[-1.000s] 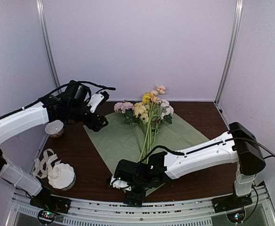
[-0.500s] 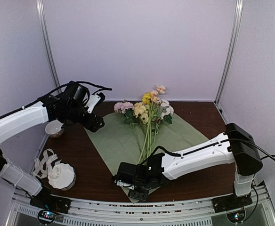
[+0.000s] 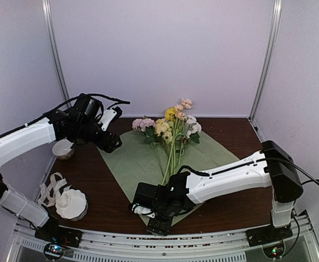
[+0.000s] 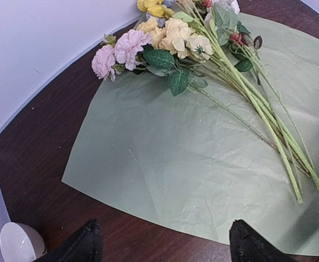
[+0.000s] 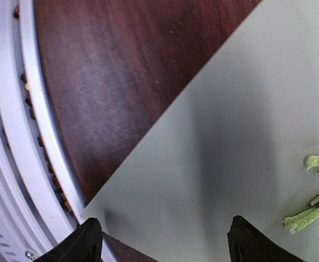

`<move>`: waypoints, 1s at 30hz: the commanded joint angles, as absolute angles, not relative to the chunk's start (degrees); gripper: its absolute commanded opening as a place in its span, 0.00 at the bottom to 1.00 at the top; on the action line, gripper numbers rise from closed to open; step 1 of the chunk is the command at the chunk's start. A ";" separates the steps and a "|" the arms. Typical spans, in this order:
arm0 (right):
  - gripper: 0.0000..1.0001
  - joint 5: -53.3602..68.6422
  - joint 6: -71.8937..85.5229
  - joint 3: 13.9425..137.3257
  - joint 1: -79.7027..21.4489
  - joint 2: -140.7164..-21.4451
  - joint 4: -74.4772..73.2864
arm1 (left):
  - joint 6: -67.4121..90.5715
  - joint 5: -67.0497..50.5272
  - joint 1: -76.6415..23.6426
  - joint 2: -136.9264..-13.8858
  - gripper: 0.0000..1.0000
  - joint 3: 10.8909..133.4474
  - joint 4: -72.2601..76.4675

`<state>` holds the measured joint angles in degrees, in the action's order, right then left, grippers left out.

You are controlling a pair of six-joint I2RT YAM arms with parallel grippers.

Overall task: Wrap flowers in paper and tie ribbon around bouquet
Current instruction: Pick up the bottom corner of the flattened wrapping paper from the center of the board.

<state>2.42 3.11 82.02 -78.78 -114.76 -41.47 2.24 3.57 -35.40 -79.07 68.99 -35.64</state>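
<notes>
The right gripper (image 3: 155,219), fingers spread wide and holding nothing, sits over the near corner of the pale sage green paper sheet (image 3: 137,158) on the dark wooden table (image 3: 94,174). Over the past second it has edged slightly along the table's front, while the sheet itself lies flat as before. The long-stemmed flowers with yellow, pink and white blossoms (image 3: 173,128) rest untouched on the paper, heads toward the back wall and stems pointing at the arms. The left gripper (image 3: 114,130), also open and empty, has barely stirred from its place above the sheet's far left corner. That suggests the wrapping has not begun and the right arm is still seeking a hold on the corner to fold it over the stems. The cream-white ribbon (image 3: 50,188) lies in loose loops at the left, beside a white scalloped round bowl (image 3: 71,203), well apart from the paper. Only the right wrist view shows that the paper's corner reaches the metal rail (image 5: 23,136) at the table's edge and lies between the fingertips, with the cut stem ends (image 5: 312,213) close by. The left wrist view shows the sheet's creases and a small white cup (image 4: 17,243) off its edge. No pink sheet appears in any view.
</notes>
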 commanded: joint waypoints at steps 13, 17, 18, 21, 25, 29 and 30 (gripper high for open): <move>0.82 -0.44 -0.48 88.64 -79.20 -122.20 -49.76 | 1.85 1.37 -34.94 -78.97 0.84 68.73 -32.94; 0.68 -1.14 -0.32 88.15 -78.00 -122.40 -50.14 | 1.89 1.48 -34.84 -78.95 0.84 68.66 -33.02; 0.64 -1.26 -0.13 87.89 -77.59 -122.16 -50.01 | 1.87 1.49 -34.84 -78.86 0.84 68.65 -32.97; 0.58 -1.47 0.00 87.35 -76.45 -122.08 -49.64 | 1.87 1.41 -34.86 -78.75 0.84 68.64 -32.95; 0.41 0.02 0.25 86.83 -75.31 -121.95 -48.16 | 1.89 1.11 -34.73 -78.91 0.84 68.64 -32.96; 0.24 3.43 0.82 85.78 -74.32 -120.41 -46.34 | 0.65 -1.54 -34.77 -77.81 0.78 67.96 -31.21; 0.21 4.76 0.99 85.21 -73.86 -119.82 -45.67 | 0.19 -3.19 -34.80 -76.69 0.76 67.03 -29.70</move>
<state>2.55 0.43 88.03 -75.22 -120.18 -46.94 1.91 1.17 -35.18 -79.07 68.90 -35.29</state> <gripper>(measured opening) 0.261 0.796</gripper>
